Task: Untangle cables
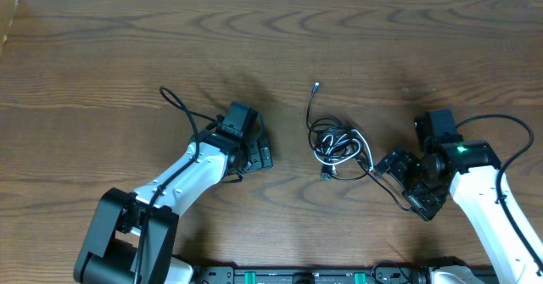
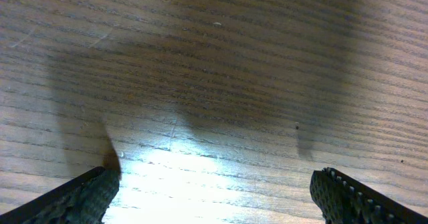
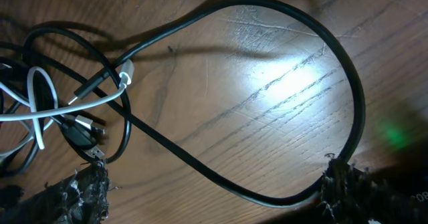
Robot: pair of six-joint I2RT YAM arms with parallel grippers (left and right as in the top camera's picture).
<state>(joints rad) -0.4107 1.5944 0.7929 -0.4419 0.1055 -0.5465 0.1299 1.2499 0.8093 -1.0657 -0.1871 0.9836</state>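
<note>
1. Fingertips [image 3: 83, 192] of the right gripper [image 3: 214, 194] were cut off by the bottom edge of its wrist view, with only the frayed dark pads showing. They stood wide apart, released, and gripped nothing.
2. The black cable [image 3: 352, 83] swept in one broad loop over the wood between those pads. Its lower bend ran right up to the right-hand pad, but contact could not be made out.
3. Left of the loop, the white cable [image 3: 40, 110] threaded through tight black coils. The knot ran off the frame's left edge, so its layout was partly hidden.
4. The left gripper [image 2: 214, 197] showed only two textured finger corners at the bottom of its view, far apart and empty, above the shadowed table [image 2: 214, 63] and a glare patch.
5. From overhead, both cables lay in one small heap at mid-table, between the grippers. The heap was just beside the right one and apart from the left. The white loop sat on the heap's right side, and the crossings were too small to sort.
6. Farther back, a single black strand rose from the heap to a small plug [image 1: 316, 86].
</note>
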